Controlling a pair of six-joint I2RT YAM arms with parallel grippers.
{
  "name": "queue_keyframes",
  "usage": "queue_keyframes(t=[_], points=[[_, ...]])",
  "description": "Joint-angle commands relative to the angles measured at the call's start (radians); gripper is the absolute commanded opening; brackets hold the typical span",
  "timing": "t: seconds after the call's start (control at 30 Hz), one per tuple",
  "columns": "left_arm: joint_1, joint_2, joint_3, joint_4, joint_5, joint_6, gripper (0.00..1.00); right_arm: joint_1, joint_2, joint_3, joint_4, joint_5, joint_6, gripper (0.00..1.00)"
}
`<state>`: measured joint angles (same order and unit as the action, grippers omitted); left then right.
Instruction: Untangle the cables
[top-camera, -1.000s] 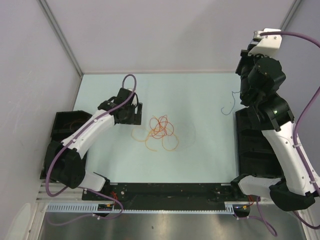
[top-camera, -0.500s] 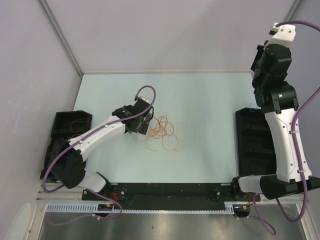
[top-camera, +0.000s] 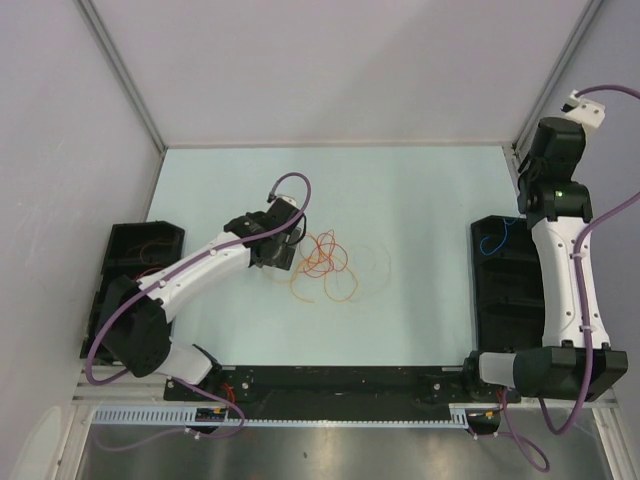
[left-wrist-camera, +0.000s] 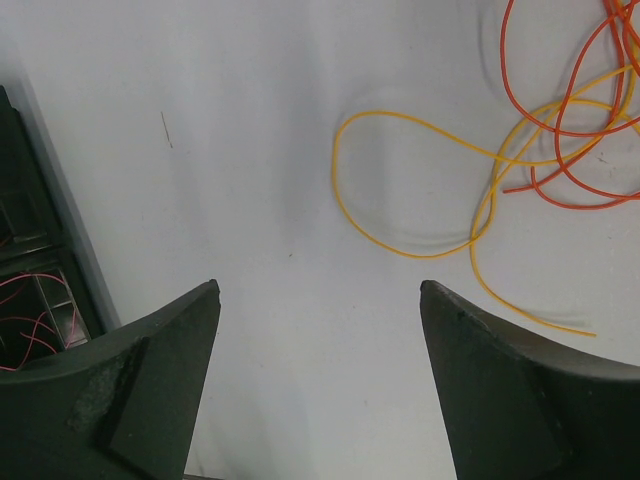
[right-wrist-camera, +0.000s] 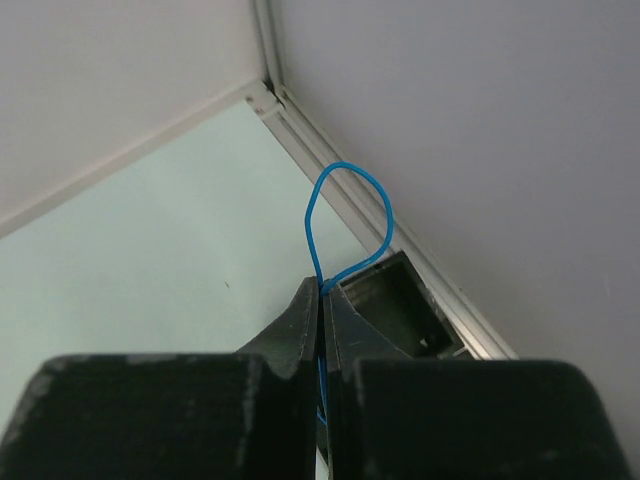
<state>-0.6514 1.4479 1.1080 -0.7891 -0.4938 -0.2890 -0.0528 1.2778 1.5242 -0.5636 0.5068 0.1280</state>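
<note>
**Cable tangle at desk centre; one blue cable gripped at the far right corner.**

The pale green desk carries two black trays, the left tray and the right tray, one at each side edge. The left arm reaches toward the centre. The left jaws are spread wide over bare desk just beside the cables and touch none of them. The cables lie as a loose tangle of orange-red and yellow loops at the middle of the desk. The left wrist view shows a yellow cable crossing an orange-red cable. The right arm stands raised at the far right corner, above the right tray. The right jaws are pressed together, pinching a blue cable whose loop rises beyond the tips. Thin red wires lie in the left tray.
</note>
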Motion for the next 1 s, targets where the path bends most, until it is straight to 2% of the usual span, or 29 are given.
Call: queue_keyframes(t=[0.0, 0.43, 0.7, 0.83, 0.97], points=[[0.001, -0.012, 0.0, 0.002, -0.023, -0.009, 0.85, -0.038, -0.025, -0.064, 0.047, 0.013, 0.101, 0.0], [0.002, -0.067, -0.014, 0.019, 0.05, 0.016, 0.86, -0.12, 0.095, -0.271, 0.142, -0.04, 0.243, 0.0], [0.004, -0.115, -0.03, 0.048, 0.049, 0.022, 0.82, -0.189, 0.216, -0.372, 0.203, -0.152, 0.335, 0.0], [0.004, -0.103, -0.022, 0.038, 0.008, 0.01, 0.82, -0.217, 0.242, -0.41, 0.218, -0.131, 0.364, 0.0], [0.006, -0.106, -0.011, 0.028, -0.09, -0.013, 0.85, -0.249, 0.273, -0.421, 0.22, -0.174, 0.398, 0.0]])
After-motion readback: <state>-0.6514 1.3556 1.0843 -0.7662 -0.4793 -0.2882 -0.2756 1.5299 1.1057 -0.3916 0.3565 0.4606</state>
